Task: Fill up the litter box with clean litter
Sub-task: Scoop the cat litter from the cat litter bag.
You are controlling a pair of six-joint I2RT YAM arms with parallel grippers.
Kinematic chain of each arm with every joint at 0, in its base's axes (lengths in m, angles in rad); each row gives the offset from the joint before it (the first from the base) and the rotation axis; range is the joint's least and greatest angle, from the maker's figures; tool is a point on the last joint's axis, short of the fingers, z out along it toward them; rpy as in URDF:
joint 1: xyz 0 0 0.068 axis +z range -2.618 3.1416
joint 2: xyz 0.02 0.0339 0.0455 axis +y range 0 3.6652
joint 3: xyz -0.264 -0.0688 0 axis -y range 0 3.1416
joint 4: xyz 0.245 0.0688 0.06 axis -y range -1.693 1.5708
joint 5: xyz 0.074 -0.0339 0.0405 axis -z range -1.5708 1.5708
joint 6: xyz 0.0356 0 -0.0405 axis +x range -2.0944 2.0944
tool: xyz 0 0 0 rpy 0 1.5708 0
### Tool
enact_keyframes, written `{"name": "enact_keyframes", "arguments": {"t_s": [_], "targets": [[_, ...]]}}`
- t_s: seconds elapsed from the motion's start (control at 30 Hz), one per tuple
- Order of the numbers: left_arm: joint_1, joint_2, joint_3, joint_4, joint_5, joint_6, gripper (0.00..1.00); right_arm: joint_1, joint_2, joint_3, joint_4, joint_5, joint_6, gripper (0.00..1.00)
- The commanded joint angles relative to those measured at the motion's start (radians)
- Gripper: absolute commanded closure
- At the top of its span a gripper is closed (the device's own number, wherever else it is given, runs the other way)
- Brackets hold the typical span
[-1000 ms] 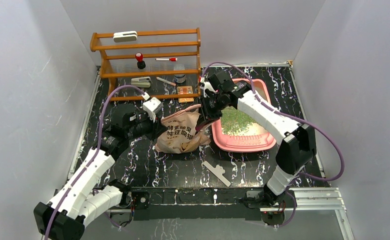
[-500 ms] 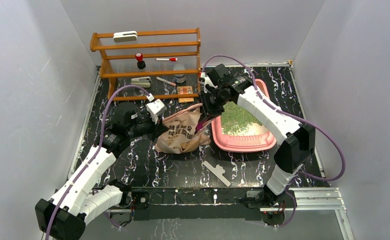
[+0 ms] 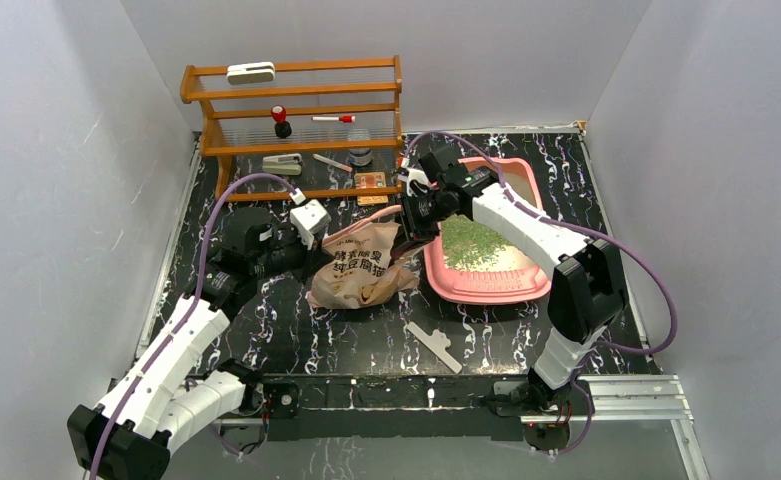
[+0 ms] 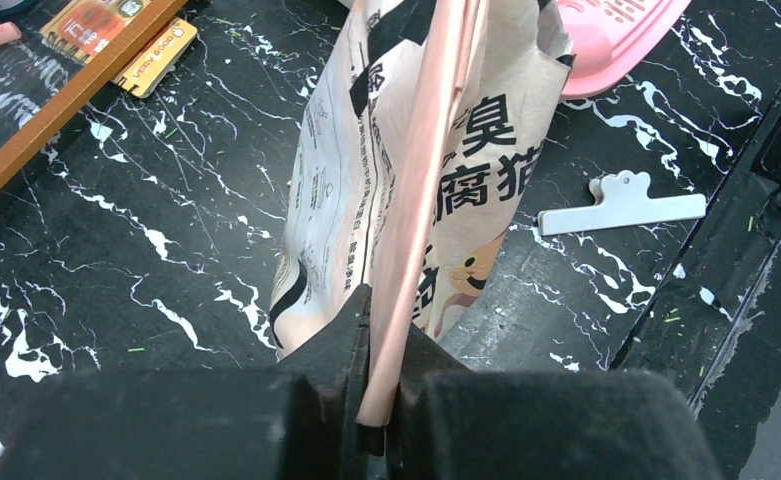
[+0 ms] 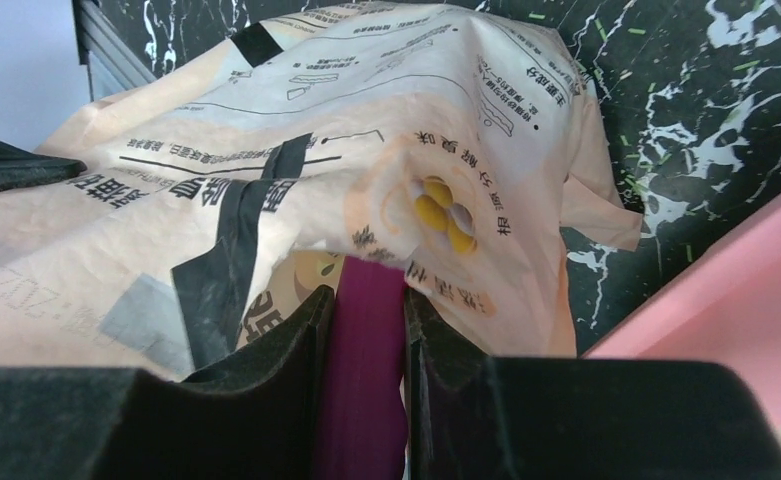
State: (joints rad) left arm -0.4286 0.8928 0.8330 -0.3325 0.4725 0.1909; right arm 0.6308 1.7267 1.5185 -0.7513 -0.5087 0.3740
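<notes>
The left claw (image 4: 380, 335) was clamped shut on the pink sealed edge of the litter bag (image 4: 436, 150), apparently so that the bag was held upright and its mouth steadied. The right claw (image 5: 366, 335) was closed on the handle of the purple scoop (image 5: 364, 290). Its head was hidden inside the bag, presumably to be loaded. The litter box (image 3: 486, 293) was set just beside the bag, so that only a short carry was needed. Green litter (image 3: 474, 243) was spread over part of its floor, and more scoops were judged necessary.
</notes>
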Motion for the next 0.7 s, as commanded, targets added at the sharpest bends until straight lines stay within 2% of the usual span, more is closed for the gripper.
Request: {"name": "enact_keyframes", "arguments": {"t_s": [0.0, 0.23, 0.4, 0.47, 0.57, 0.67], "targets": [[-0.001, -0.026, 0.014, 0.023, 0.005, 0.007, 1.0, 0.013, -0.051, -0.084, 0.203, -0.237, 0.119, 1.0], [-0.002, -0.03, 0.012, 0.058, -0.022, 0.0, 1.0, -0.074, -0.145, -0.23, 0.476, -0.373, 0.298, 1.0], [-0.001, -0.033, 0.01, 0.088, -0.06, -0.035, 1.0, -0.134, -0.252, -0.411, 0.813, -0.426, 0.56, 1.0], [-0.002, -0.04, 0.003, 0.1, -0.054, -0.027, 1.0, -0.149, -0.269, -0.438, 0.89, -0.445, 0.609, 1.0], [-0.001, -0.05, -0.004, 0.11, -0.042, -0.008, 1.0, -0.177, -0.274, -0.413, 0.792, -0.465, 0.565, 1.0], [-0.001, -0.052, -0.001, 0.106, -0.028, 0.008, 1.0, -0.221, -0.28, -0.351, 0.55, -0.394, 0.393, 1.0]]}}
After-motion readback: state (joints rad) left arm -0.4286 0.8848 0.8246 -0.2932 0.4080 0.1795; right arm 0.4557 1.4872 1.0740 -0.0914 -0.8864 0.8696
